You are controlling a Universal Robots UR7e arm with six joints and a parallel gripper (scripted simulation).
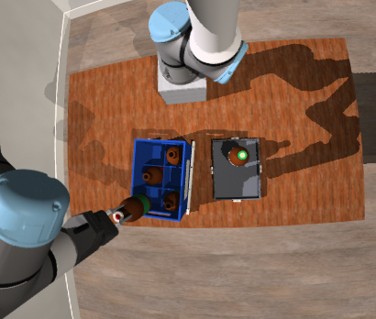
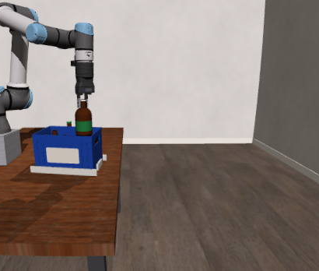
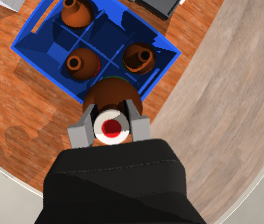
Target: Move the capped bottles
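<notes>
My gripper (image 1: 118, 216) is shut on the neck of a brown bottle with a red cap and a green label (image 2: 83, 121), and holds it upright, mostly lifted out of the blue crate (image 1: 160, 178). The red cap shows between the fingers in the wrist view (image 3: 111, 127). Three open brown bottles stand in the crate (image 3: 75, 11) (image 3: 75, 64) (image 3: 137, 58). A brown bottle with a green cap (image 1: 239, 156) stands upright on the dark grey tray (image 1: 236, 169) to the right of the crate.
The robot's grey base block (image 1: 182, 89) stands behind the crate. The crate sits near the table's front edge (image 2: 118, 171), with floor beyond it.
</notes>
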